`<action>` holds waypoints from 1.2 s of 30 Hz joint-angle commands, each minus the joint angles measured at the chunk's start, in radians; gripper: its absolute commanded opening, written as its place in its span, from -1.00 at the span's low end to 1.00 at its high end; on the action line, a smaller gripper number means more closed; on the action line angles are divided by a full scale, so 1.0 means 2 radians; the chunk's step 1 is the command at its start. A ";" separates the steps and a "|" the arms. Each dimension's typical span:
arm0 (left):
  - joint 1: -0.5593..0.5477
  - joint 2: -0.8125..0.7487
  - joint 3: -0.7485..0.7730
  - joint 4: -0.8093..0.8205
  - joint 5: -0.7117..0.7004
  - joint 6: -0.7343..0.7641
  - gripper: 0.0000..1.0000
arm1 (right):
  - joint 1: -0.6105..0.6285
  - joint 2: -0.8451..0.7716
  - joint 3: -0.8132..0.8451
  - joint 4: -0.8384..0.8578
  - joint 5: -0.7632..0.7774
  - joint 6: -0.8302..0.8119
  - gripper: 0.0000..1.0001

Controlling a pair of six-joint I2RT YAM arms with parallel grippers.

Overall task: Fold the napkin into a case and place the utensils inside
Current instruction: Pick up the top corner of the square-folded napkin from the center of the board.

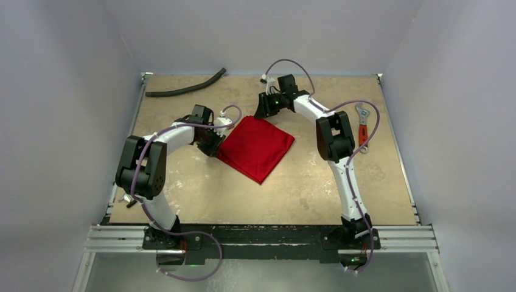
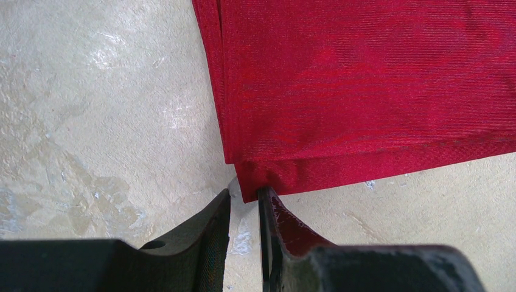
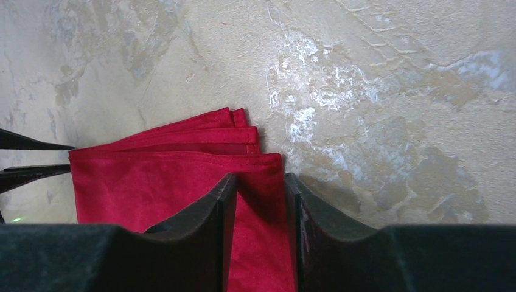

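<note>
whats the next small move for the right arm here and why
Probably close the right tool on the corner of the napkin. It straddles that folded corner, with red cloth between its jaws and gaps showing beside it, so the cloth does not look pinched yet.

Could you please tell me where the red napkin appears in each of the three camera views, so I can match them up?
Top external: the bright red folded cloth napkin lies mid-picture on the mottled beige tabletop.
Left wrist: upper right, one corner just beyond the left tool.
Right wrist: lower left, its near edge showing between the jaws of the right tool.
Shared landmark: the blotchy tabletop bordering the cloth.
</note>
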 commanded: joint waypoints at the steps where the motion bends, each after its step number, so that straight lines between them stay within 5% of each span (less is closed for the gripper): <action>1: 0.002 -0.023 0.007 0.004 0.000 0.005 -0.56 | 0.003 0.002 -0.005 0.006 -0.016 0.006 -0.27; 14: 0.003 -0.023 0.011 0.000 0.002 0.003 -0.56 | 0.002 -0.045 -0.039 0.069 0.013 0.027 -0.50; 21: 0.003 -0.021 0.018 -0.006 0.005 0.003 -0.56 | 0.002 -0.057 -0.047 0.056 0.035 0.017 -0.28; 36: 0.003 -0.017 0.023 -0.009 0.003 0.004 -0.57 | 0.003 -0.055 -0.057 0.070 0.040 0.024 -0.39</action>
